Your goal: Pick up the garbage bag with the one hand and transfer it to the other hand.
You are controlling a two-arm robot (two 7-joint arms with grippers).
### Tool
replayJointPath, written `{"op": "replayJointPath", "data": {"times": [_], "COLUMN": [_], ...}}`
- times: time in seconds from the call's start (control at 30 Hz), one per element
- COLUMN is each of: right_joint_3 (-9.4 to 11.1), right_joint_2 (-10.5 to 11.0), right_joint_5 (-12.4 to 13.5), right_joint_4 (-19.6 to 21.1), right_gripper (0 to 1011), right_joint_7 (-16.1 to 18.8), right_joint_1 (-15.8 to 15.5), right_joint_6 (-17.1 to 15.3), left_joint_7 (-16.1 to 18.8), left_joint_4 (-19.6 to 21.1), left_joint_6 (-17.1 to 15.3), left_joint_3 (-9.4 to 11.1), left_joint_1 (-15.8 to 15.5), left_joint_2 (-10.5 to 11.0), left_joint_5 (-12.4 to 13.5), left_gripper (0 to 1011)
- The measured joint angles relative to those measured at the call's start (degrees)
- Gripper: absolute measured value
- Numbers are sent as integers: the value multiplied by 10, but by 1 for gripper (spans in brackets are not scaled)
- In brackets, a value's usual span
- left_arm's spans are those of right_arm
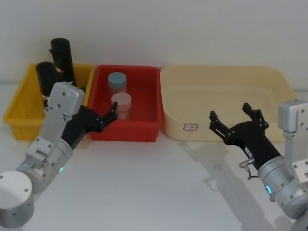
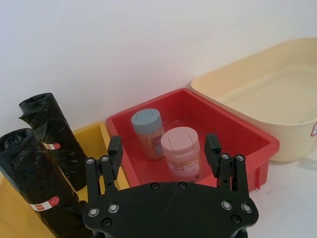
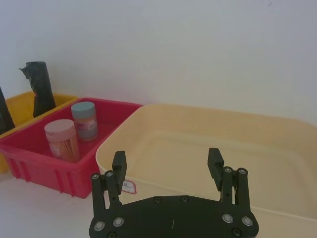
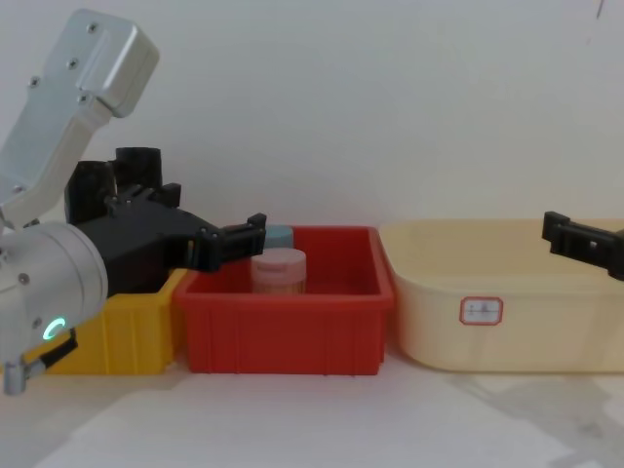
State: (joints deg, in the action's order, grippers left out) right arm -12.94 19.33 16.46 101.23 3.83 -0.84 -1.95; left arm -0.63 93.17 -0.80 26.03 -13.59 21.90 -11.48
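The garbage bag (image 1: 46, 83), a short, thick black roll with a red-and-white label band, stands upright in the yellow bin (image 1: 14, 118) at the far left of the tabletop, near its back edge. A taller black roll (image 1: 62, 57) stands just behind it in the same bin, close beside it; whether the two touch cannot be told. The left gripper (image 1: 109, 115), on the cyan-green-lit arm, hovers with fingers spread and empty over the near left corner of the red bin (image 1: 126, 133). That places it to the right of the bag and apart from it. The red bin sits at mid-table and holds a blue-lidded jar (image 1: 117, 82) and a pink-lidded jar (image 1: 121, 104). The right gripper (image 1: 230, 113), on the blue-lit arm, waits spread and empty before the near wall of the cream tub (image 1: 226, 71), toward the right edge of the tabletop.

Judged risks:
- The pick has not begun, and with two like rolls side by side the fingers may close on the taller one.
- A sideways approach may catch the yellow bin's wall or tip either roll.
- Slick, uneven plastic may slip from a shallow pinch.
- At the handover, an early release would drop the bag onto the tabletop.
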Motion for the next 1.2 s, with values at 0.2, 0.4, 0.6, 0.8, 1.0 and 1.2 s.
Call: {"op": "replayJointPath", "data": {"times": [0.2, 0.4, 0.6, 0.8, 1.0, 1.2], "right_joint_3": [0, 0, 0, 0, 0, 0], "right_joint_2": [0, 0, 0, 0, 0, 0], "right_joint_5": [0, 0, 0, 0, 0, 0], "right_joint_4": [0, 0, 0, 0, 0, 0], "right_gripper": [1001, 1001, 1001, 1001, 1001, 1001], "right_joint_7": [0, 0, 0, 0, 0, 0], "right_joint_1": [0, 0, 0, 0, 0, 0], "right_joint_6": [0, 0, 0, 0, 0, 0], "left_joint_7": [0, 0, 0, -3, -12, -19], "left_joint_4": [0, 0, 0, 9, 36, 58], "left_joint_6": [0, 0, 0, -8, -43, -80], "left_joint_3": [0, 0, 0, -5, -25, -52], "left_joint_1": [0, 0, 0, 2, 12, 25], "left_joint_2": [0, 0, 0, 2, 11, 21], "left_joint_5": [0, 0, 0, -5, -31, -61], "left_gripper": [1000, 1000, 1000, 1001, 1000, 1000]}}
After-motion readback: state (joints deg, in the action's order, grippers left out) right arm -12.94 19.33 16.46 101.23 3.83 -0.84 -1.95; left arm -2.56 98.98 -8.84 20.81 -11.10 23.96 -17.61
